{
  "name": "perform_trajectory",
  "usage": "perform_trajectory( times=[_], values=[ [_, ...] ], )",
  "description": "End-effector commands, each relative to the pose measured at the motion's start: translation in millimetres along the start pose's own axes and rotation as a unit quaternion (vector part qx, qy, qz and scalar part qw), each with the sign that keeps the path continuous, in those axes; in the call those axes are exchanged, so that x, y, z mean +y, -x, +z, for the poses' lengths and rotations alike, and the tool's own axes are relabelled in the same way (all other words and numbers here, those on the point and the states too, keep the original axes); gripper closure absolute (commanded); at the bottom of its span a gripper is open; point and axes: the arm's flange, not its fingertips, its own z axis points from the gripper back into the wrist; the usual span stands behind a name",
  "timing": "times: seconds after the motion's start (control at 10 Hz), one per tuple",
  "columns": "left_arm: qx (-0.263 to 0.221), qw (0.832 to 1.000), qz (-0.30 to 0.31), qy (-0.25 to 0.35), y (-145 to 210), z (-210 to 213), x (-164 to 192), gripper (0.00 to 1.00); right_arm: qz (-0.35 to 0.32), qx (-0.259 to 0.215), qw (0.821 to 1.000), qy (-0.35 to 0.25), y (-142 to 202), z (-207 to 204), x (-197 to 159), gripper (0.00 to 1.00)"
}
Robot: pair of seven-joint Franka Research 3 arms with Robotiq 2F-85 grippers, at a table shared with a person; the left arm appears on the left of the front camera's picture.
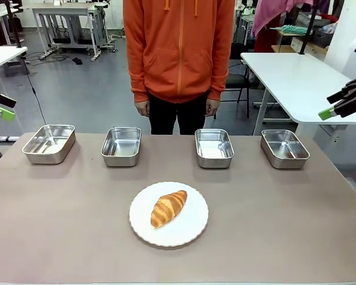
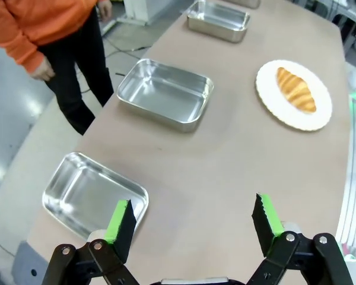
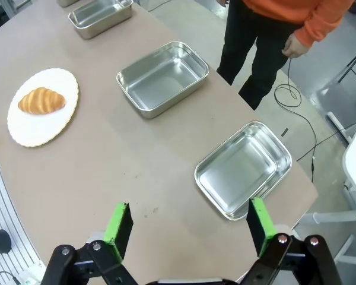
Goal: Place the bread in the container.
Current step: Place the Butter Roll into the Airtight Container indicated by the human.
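Task not begun: the bread [image 1: 168,208] lay on the plate [image 1: 193,230], all four trays [image 1: 214,164] empty; left gripper [image 2: 193,218] and right gripper [image 3: 188,224] stood wide, holding nothing.

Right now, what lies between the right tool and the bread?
Bare tabletop, then the rim of the white plate under the bread; the right wrist view shows it. The right tool is open.

Black left claw [image 2: 191,209], black right claw [image 3: 188,212], green pads [image 2: 116,221], person's orange hoodie [image 1: 178,47]
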Motion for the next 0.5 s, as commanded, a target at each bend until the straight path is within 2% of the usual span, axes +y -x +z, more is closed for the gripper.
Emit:
perform_trajectory(
  times=[0.0, 0.2, 0.4],
  values=[
    [0.004, 1.0, 0.002, -0.003, 4, -1, 2, 0.0, 0.001, -0.002, 1.0, -0.004, 2, -1, -2, 0.0],
    [-0.035, 0.999, -0.009, -0.039, 2, 31, 7, 0.0, -0.009, -0.05, 0.999, -0.01, -8, 15, -37, 0.0],
    [-0.058, 0.998, -0.009, -0.025, 4, 48, 15, 0.0, -0.012, -0.062, 0.998, -0.01, -13, 23, -54, 0.0]
  ],
)
